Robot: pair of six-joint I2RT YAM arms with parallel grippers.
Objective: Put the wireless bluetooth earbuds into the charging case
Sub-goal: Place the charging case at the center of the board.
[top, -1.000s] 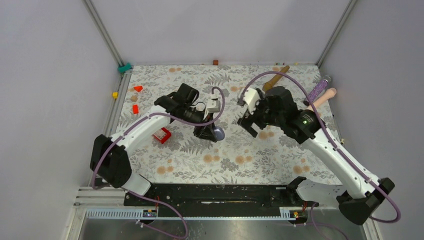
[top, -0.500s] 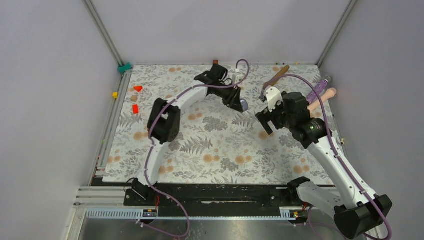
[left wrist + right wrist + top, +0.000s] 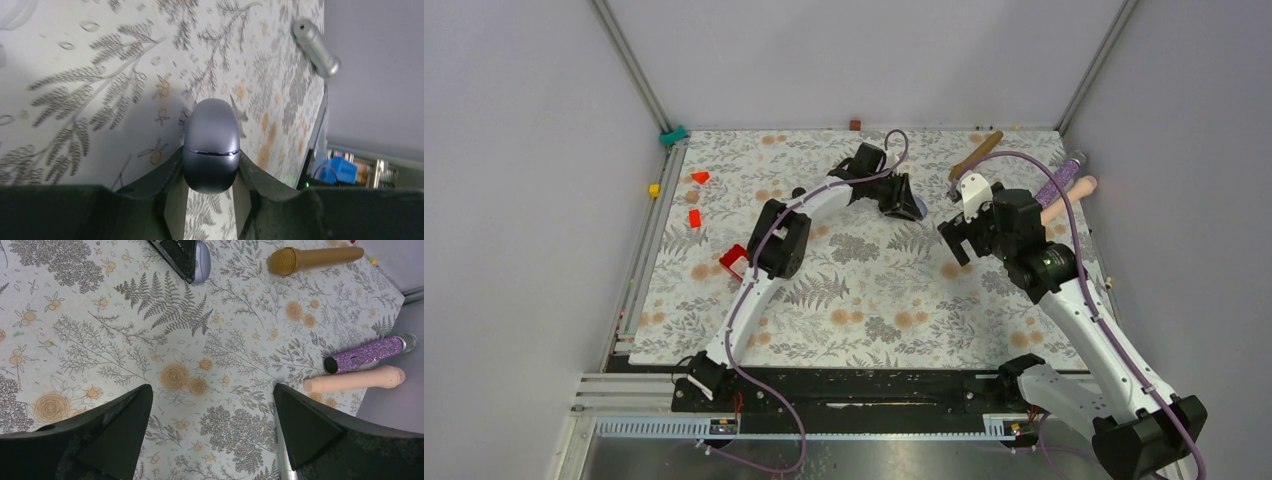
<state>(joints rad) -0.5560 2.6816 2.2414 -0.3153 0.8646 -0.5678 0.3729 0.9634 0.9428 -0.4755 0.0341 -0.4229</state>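
Begins with the table [image 3: 864, 300], dressed edge to edge in a fern-and-flower print between pale walls. Bends the left arm [image 3: 764, 260] up from its base and far toward the back centre. Leans the right arm [image 3: 1084, 310] inward from the right side, ending just across from the left one. Grips the charging case [image 3: 210, 145] in the left gripper [image 3: 210, 172], with fingers pressed against both flanks of its lower half, its lid seam closed and its rounded grey-lilac top poking out past the tips. Cannot tell whether the case touches the cloth. Holds the right gripper [image 3: 212, 390] spread wide with nothing between the fingers, above an orange rose in the print, near the case but apart from it. Finds a gold microphone [image 3: 312, 259] lying at the back of the table, beyond the case. Finds a purple glitter microphone [image 3: 370, 354] and a pale peach handle [image 3: 355, 380] side by side at the right edge, almost touching. Shows a red tray [image 3: 734, 262] beside the left arm's elbow, partly hidden by it. Picks out, well to the left, a red wedge [image 3: 700, 177] and a red block [image 3: 694, 217] on the cloth. Spots a yellow cube [image 3: 654, 189] on the left rail, a teal piece [image 3: 672, 134] in the back left corner and a brown cube [image 3: 855, 124] at the back edge. Cannot make out the earbuds in any view, being too small to tell.
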